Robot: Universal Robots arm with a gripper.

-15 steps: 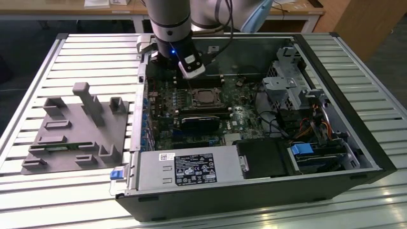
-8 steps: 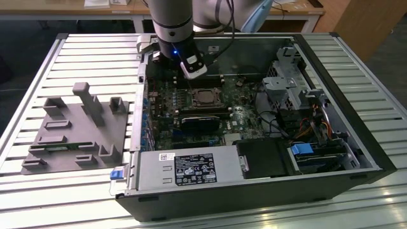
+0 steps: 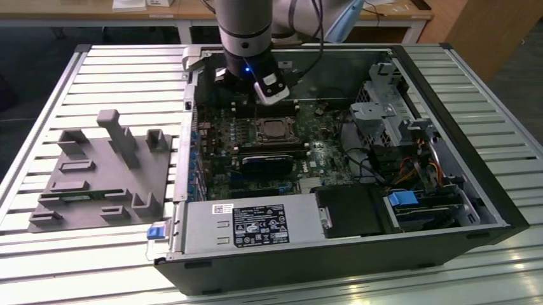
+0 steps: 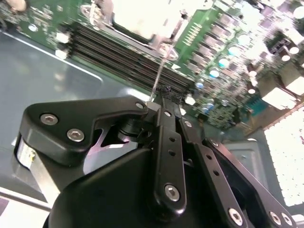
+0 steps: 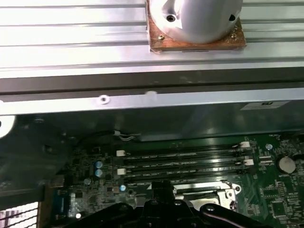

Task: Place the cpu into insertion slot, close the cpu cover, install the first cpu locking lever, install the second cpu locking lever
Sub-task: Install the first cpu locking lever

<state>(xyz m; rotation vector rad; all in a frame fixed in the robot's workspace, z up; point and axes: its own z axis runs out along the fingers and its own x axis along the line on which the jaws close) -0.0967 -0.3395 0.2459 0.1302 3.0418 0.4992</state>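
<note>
Your gripper [image 4: 160, 100]: fingers together, pinching the thin cpu locking lever [image 4: 158, 71].
cpu [image 4: 137, 16]: in the insertion slot [image 3: 273, 130], just near-side of your gripper.

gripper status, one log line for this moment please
gripper: shut on locking lever | cpu cover: down flat | position: above motherboard

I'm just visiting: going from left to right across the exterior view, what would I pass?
Grey slotted holder block → insertion slot → silvery drive cage → computer case's right wall.
</note>
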